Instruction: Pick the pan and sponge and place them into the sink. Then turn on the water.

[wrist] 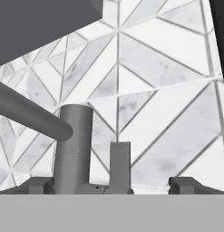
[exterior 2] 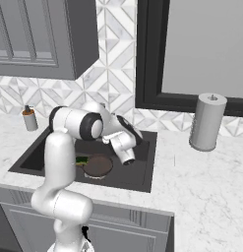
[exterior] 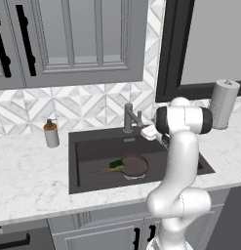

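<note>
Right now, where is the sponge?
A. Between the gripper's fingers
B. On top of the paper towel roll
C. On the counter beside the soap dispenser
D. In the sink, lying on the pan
D: in the left base view the sponge lies on the near-left part of the pan, which rests on the bottom of the sink, while the gripper stands open and empty at the faucet.

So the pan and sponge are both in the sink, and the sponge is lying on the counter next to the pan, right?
Not quite. The sponge isn't on the counter; it lies in the sink on the pan, as the left base view shows. Both are in the sink.
</note>
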